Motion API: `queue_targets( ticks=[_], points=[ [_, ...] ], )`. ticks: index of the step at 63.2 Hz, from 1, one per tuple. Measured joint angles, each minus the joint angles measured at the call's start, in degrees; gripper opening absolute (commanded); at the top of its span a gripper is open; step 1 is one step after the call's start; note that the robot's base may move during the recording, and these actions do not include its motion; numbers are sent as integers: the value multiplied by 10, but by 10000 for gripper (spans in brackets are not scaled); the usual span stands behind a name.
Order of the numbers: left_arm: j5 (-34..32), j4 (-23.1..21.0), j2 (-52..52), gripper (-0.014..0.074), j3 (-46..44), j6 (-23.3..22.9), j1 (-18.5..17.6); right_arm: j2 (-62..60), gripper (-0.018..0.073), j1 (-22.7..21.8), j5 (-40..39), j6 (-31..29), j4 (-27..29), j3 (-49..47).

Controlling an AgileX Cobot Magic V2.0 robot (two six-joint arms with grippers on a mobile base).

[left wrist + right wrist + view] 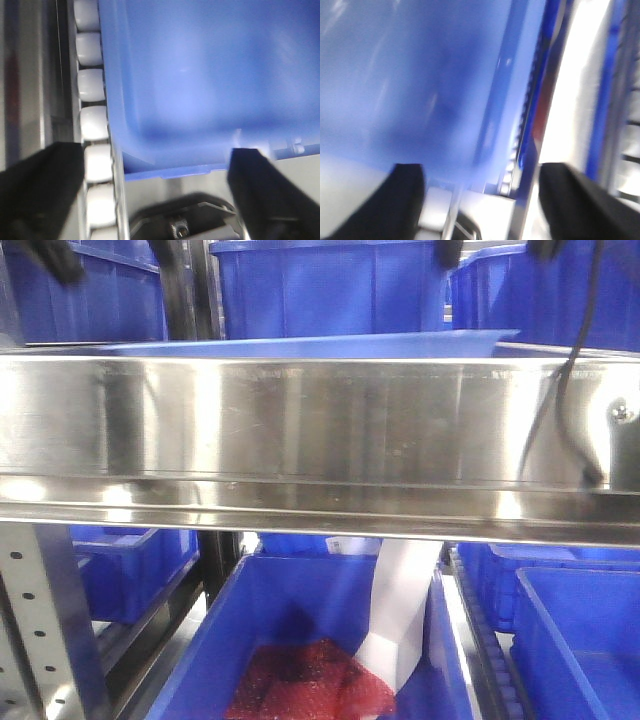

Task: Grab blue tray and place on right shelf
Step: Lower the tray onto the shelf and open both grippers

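Behind the right shelf's (300, 430) broad steel rail, the blue tray (300, 345) lies flat, my left end effector (150, 195) and right end effector (480, 200) both spread wide at its near edge, apparently released now it is delivered.

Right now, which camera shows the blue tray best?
Left wrist: the blue tray fills it, with corner, near rim and the white rollers beside it. The front view catches only its edge above the shelf rail; right wrist is blurred.

steel shelf (300, 430), blue tray (300, 345) on it
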Motion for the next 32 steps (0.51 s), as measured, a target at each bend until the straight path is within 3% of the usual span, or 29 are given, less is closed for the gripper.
queue_targets(
  ticks=[14, 18, 32],
  points=[
    [-41, -2, -154, 6, 91, 22, -36, -107, 27, 20, -26, -16, -1, 66],
    [-63, -2, -202, -53, 138, 27, -44, -148, 25, 26, -42, -21, -1, 101],
    [-157, -2, -403, -48, 353, 27, -56, -322, 25, 31, -118, -27, -2, 287]
  ],
)
